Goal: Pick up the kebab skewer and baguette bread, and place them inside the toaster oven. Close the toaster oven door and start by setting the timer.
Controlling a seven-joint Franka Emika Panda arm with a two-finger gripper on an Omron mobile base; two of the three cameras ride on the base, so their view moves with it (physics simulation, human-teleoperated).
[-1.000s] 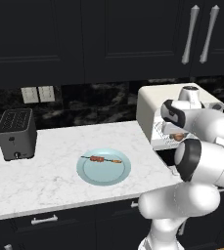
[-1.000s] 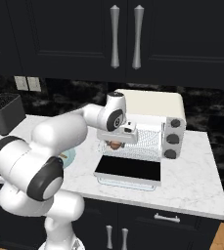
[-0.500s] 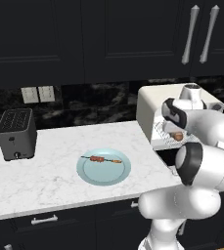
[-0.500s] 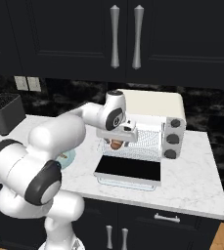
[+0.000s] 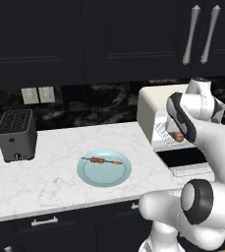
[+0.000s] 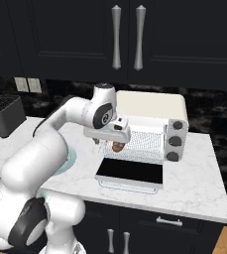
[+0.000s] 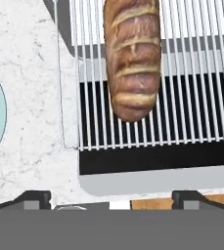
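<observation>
The baguette bread (image 7: 132, 58) lies lengthwise on the wire rack (image 7: 191, 73) of the cream toaster oven (image 6: 149, 106), free of my fingers. My gripper (image 7: 112, 197) hovers just above the front of the rack, open, its fingertips (image 7: 33, 197) spread wide with nothing between them. In the right base view the gripper (image 6: 116, 141) stands at the oven mouth over the baguette bread (image 6: 117, 147). The toaster oven door (image 6: 131, 172) hangs open, flat over the counter. The kebab skewer (image 5: 102, 161) rests on a pale blue plate (image 5: 104, 168) left of the oven.
A dark grey slot toaster (image 5: 16, 134) stands at the counter's far left. The oven's knob panel (image 6: 174, 141) is on its right side. Black wall cabinets hang above, and bare marble counter (image 5: 55, 167) lies between toaster and plate.
The jaws have spread wide and let go of the baguette, which now lies on the rack. The hand has moved up and to the left in the right base view.
</observation>
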